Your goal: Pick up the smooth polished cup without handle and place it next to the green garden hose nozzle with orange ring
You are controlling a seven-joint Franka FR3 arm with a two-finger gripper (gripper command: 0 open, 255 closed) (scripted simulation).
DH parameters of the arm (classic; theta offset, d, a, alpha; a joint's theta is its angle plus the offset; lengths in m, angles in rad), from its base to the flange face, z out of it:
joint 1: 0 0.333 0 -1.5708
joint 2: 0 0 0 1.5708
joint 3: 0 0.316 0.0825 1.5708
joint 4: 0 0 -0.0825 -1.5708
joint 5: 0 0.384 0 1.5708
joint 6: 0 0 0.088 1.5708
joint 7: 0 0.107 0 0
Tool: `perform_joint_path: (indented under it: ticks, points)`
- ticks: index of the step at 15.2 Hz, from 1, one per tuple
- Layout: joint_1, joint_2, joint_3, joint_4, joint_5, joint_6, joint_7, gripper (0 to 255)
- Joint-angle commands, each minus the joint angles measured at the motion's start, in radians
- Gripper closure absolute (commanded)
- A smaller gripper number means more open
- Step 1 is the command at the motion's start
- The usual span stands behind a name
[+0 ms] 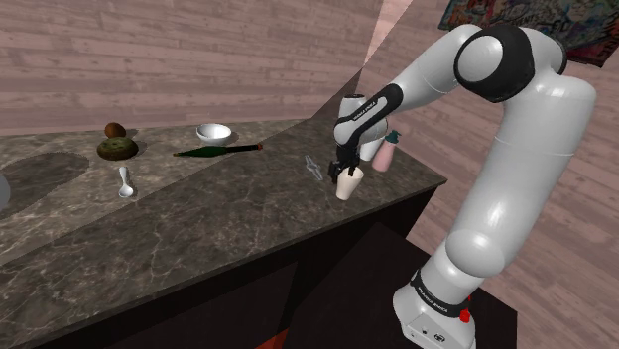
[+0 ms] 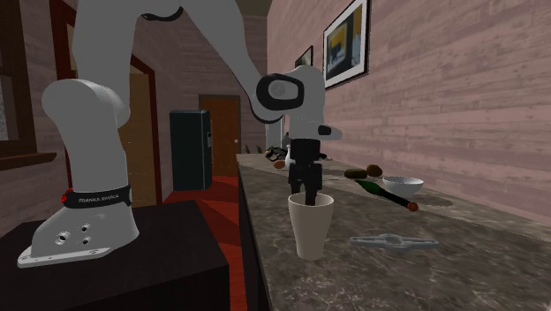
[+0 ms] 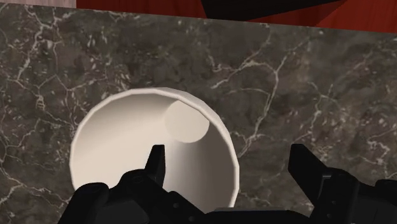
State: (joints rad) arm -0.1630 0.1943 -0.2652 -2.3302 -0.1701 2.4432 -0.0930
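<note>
1. Right now the gripper (image 1: 347, 176) hangs over the cup (image 1: 346, 186), which stands upright on the dark marble counter (image 1: 198, 238), right of centre in the shoulder view and close to the counter's near edge
2. Its fingers (image 3: 157, 167) stand apart: in the wrist view one reaches inside the cup and the other sits outside it, with the wall between them and neither pressing on it, so I judge the cup not yet held
3. The step in hand looks like the grasp: close slowly on the wall, a little below the rim (a smooth tapered wall will likely slip if pinched at the very lip)
4. Keep the hand vertical while closing, so the cup is not tipped or nudged toward the edge
5. Lift straight up before travelling, since a grey tool (image 1: 315, 167) lies just beside the cup on the leftward path
6. The green nozzle (image 1: 218, 150) lies at upper centre, near a white bowl (image 1: 213, 132); set the cup down beside it without knocking either
</note>
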Motion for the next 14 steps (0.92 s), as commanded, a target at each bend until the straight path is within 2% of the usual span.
perform_joint_path:
  ticks: [1, 2, 3, 12, 14]
  points:
    - [0.000, 0.000, 0.000, 0.000, 0.000, 0.000, 0.000, 0]
    - [0.000, 0.000, 0.000, 0.000, 0.000, 0.000, 0.000, 0]
    - [0.000, 0.000, 0.000, 0.000, 0.000, 0.000, 0.000, 255]
    - [0.000, 0.000, 0.000, 0.000, 0.000, 0.000, 0.000, 255]
    - [0.002, -0.023, -0.001, 0.003, -0.004, -0.025, 0.000, 255]
